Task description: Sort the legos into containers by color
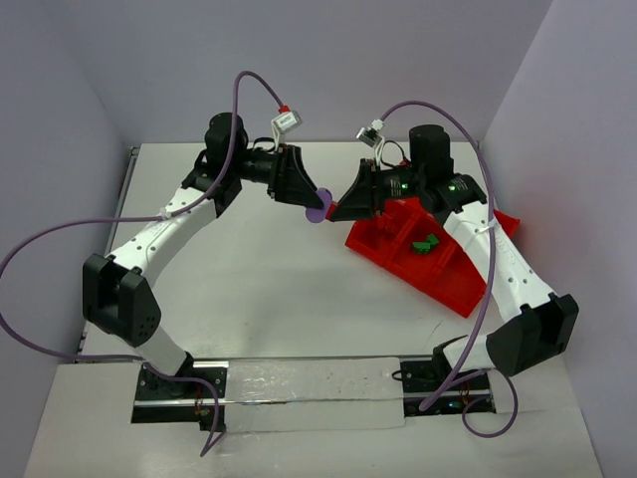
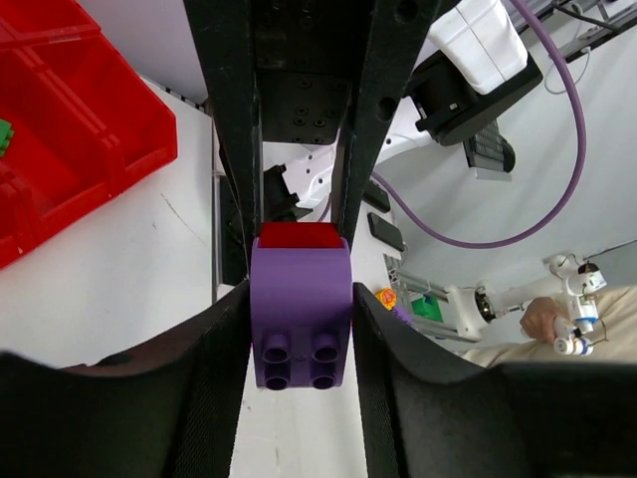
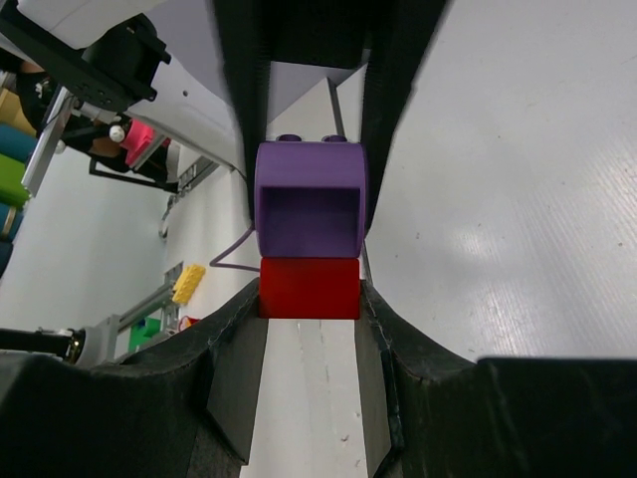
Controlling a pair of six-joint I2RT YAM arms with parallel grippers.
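Observation:
A rounded purple piece [image 1: 317, 212] and a red brick stuck to it hang in mid-air between my two grippers, above the table's middle. My left gripper [image 1: 307, 199] is shut on the purple piece [image 2: 301, 319], with the red brick [image 2: 299, 236] just beyond it. My right gripper [image 1: 340, 209] is shut on the red brick [image 3: 310, 289], with the purple piece [image 3: 310, 209] ahead of it. The red tray [image 1: 453, 284] lies to the right under the right arm, with green bricks [image 1: 426, 242] in one compartment. Teal-blue bricks are out of view.
The tray's corner [image 2: 90, 110] shows at the left wrist view's upper left, with a bit of green [image 2: 4, 134] at its edge. Purple cables loop above both arms. Walls close in the table at the back and sides.

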